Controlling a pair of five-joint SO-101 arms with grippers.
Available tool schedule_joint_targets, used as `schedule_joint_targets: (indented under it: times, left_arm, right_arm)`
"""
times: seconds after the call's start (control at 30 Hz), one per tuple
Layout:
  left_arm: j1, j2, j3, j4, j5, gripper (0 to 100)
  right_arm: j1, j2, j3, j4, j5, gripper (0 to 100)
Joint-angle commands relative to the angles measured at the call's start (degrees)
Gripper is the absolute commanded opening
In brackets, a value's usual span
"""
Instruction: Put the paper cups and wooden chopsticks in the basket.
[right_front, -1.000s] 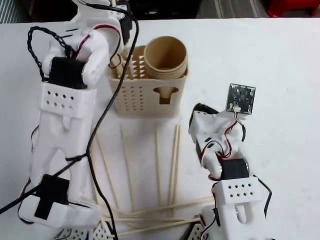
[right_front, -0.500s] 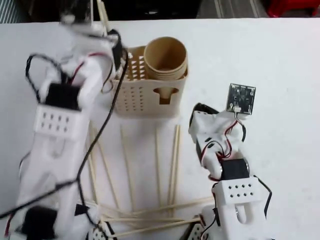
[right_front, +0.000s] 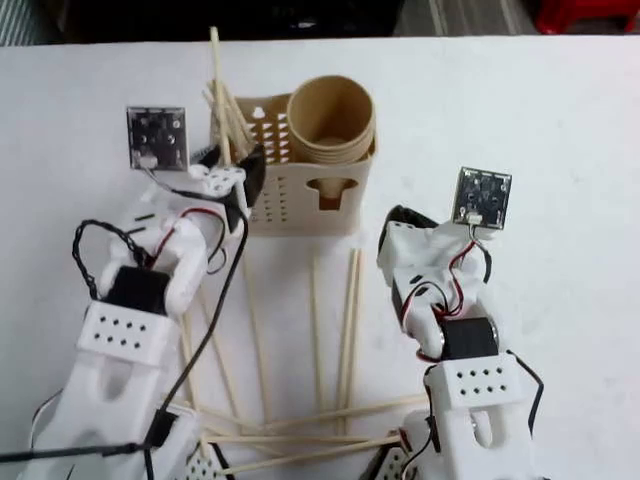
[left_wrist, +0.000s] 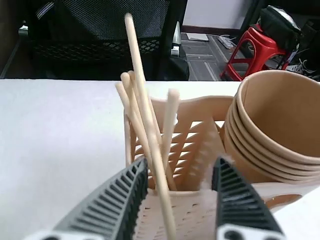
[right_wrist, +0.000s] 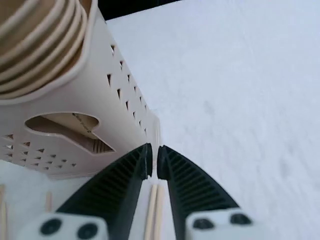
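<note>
Obs., high view as clock face: left gripper (left_wrist: 180, 167) had its jaws wide apart, astride the 9 o'clock end of the basket (right_front: 300, 205), clamping nothing. One tall chopstick (left_wrist: 146, 115) rose between the jaws. Bundled chopsticks (right_front: 225, 105) stood in that end compartment. The stacked paper cups (right_front: 330, 115) sat in the 3 o'clock compartment. The right gripper (right_wrist: 153, 159) was nearly closed and empty, at 4 o'clock of the basket. Loose chopsticks (right_front: 315, 330) lay on the table (right_front: 560, 120) at 6 o'clock of the basket.
</note>
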Motion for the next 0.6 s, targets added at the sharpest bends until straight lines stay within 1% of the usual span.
schedule_joint_targets:
  times: [0.0,0.27,0.43,0.57]
  left_arm:
    - [-0.9,-3.1,0.8,-0.2,0.4,24]
    - [-6.4,-8.7,0.9,0.1,0.6,24]
    - [-7.9,-11.6,0.7,4.0,0.4,24]
    - [-8.8,-16.0,0.7,9.0,0.4,24]
  right_arm:
    - [0.5,-1.1,-0.3,-1.1,0.0,3.5]
    - [0.5,-1.1,-0.3,-1.1,0.0,3.5]
    - [0.5,-1.1,-0.3,-1.1,0.0,3.5]
    - [0.5,-1.3,-0.3,-1.1,0.1,3.5]
